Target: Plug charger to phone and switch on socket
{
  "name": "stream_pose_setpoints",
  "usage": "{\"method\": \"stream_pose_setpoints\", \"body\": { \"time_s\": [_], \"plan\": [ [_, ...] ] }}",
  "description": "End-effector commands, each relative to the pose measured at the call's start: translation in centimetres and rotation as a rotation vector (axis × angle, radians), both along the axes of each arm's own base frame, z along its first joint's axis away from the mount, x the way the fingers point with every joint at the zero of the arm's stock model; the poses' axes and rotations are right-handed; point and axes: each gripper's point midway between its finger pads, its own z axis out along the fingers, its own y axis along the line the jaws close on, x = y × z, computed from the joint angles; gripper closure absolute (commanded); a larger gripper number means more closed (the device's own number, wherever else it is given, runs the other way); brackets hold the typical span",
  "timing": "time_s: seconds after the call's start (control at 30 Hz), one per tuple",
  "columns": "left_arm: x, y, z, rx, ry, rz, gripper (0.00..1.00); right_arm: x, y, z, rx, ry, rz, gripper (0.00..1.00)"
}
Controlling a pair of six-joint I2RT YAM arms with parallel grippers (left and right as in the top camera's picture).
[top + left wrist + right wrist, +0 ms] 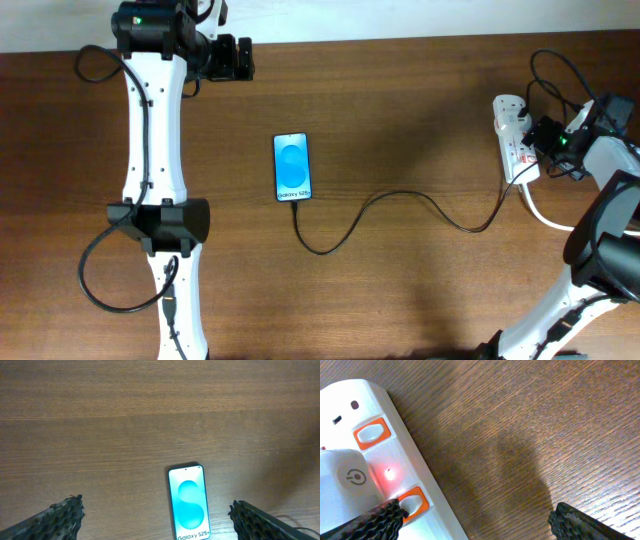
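Overhead, the phone (292, 167) lies face up a little left of the middle of the counter (420, 100), its blue screen lit and its long sides running from the far edge toward the near edge. The charger (400, 200) meets the phone's near short end, loops toward the near edge, then waves across to the right and ends at the socket (510, 140). The socket lies close to the right edge, toward the far right corner, with a thick white cord (538, 208) curling away from it toward the right edge.

The left claw (245, 58) hangs near the far edge, left of the phone and well apart from it. From the left wrist, this claw (156, 507) is spread wide with nothing between its fingers (62, 517), and the phone (188, 510) shows on the bare wood below, between them.

The right claw (540, 145) sits over the socket at the right edge. From the right wrist, this claw (476, 507) is also spread wide and holds nothing. The socket (395, 455) fills the left of that view, with two orange-rimmed switches (370, 433) and a white adapter (347, 482) plugged in between them. A small red light (390, 474) glows beside the adapter. One fingertip (380, 520) overlaps the edge of the lower switch; whether it touches cannot be told.
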Motion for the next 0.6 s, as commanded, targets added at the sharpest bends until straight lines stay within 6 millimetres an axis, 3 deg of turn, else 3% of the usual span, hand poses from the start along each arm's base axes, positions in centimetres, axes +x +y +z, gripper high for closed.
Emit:
{"method": "stream_pose_setpoints", "body": {
  "time_s": [0.0, 0.07, 0.13, 0.2, 0.3, 0.4, 0.47, 0.57],
  "plan": [
    [-0.1, 0.4, 1.4, 0.006, -0.036, 0.004, 0.01, -1.5, 0.0, -0.4, 0.052, 0.035, 0.017, 0.02],
    [-0.1, 0.4, 1.4, 0.006, -0.036, 0.004, 0.01, -2.0, -3.4, 3.4, 0.011, -0.018, -0.039, 0.02],
    [-0.1, 0.4, 1.4, 0.006, -0.036, 0.004, 0.01, -2.6, -5.5, 6.0, -0.011, -0.049, -0.081, 0.02],
    [-0.1, 0.4, 1.4, 0.006, -0.036, 0.003, 0.01, -3.8, -8.3, 10.2, -0.043, -0.092, -0.139, 0.02],
    [-0.1, 0.4, 1.4, 0.006, -0.036, 0.004, 0.01, -5.4, -10.2, 15.4, -0.078, -0.134, -0.187, 0.02],
    [-0.1, 0.4, 1.4, 0.006, -0.036, 0.004, 0.01, -6.4, -8.7, 22.6, -0.112, -0.194, -0.165, 0.02],
    [-0.1, 0.4, 1.4, 0.006, -0.036, 0.004, 0.01, -6.3, -6.1, 26.2, -0.105, -0.255, -0.086, 0.02],
    [-0.1, 0.4, 1.4, 0.006, -0.036, 0.004, 0.01, -6.6, -0.4, 31.8, -0.092, -0.381, 0.056, 0.02]
  ]
}}
